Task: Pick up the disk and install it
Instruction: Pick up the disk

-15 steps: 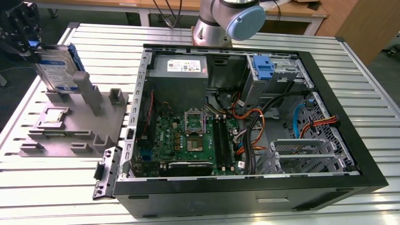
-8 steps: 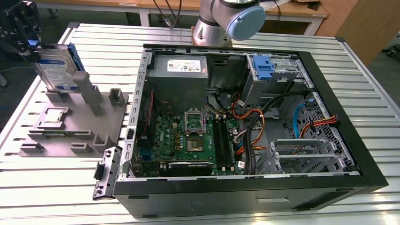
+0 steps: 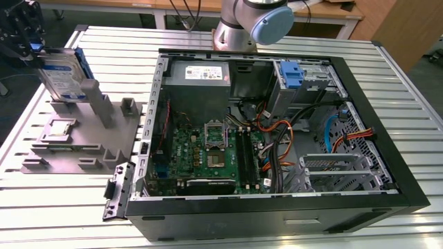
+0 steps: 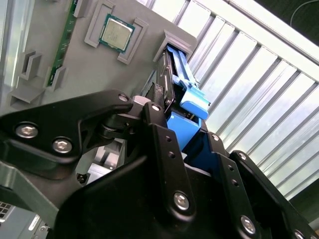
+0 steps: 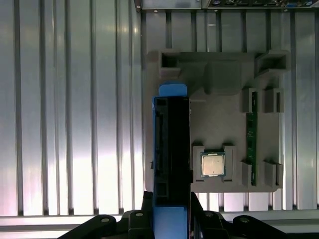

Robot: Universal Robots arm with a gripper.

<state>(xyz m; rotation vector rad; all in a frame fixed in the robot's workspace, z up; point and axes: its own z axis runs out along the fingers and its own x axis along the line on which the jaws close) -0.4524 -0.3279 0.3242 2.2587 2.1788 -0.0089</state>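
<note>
The disk (image 3: pixel 61 75) stands upright on its edge at the far end of the grey fixture (image 3: pixel 83 140), beside a tall post (image 3: pixel 97 101), its white-and-blue label facing the camera. My gripper (image 3: pixel 33 49) comes down on its upper edge and is opening to let go of it. In the first wrist view the disk (image 5: pixel 172 144) appears edge-on, dark with a blue frame, between the black fingers (image 5: pixel 145 216). The second wrist view shows the blue carrier frame (image 4: pixel 193 102) between the fingers (image 4: pixel 159 139). Whether the disk's lower edge rests in the fixture slot is unclear.
An open computer case (image 3: pixel 387 155) lies at the exterior view's right, with a motherboard (image 3: pixel 207 150), cables and a drive bay holding a blue bracket (image 3: pixel 292 75). The fixture also holds a square chip (image 5: pixel 213 164) and a green memory stick (image 5: pixel 251 144). The arm's base (image 3: pixel 242 23) stands behind the case.
</note>
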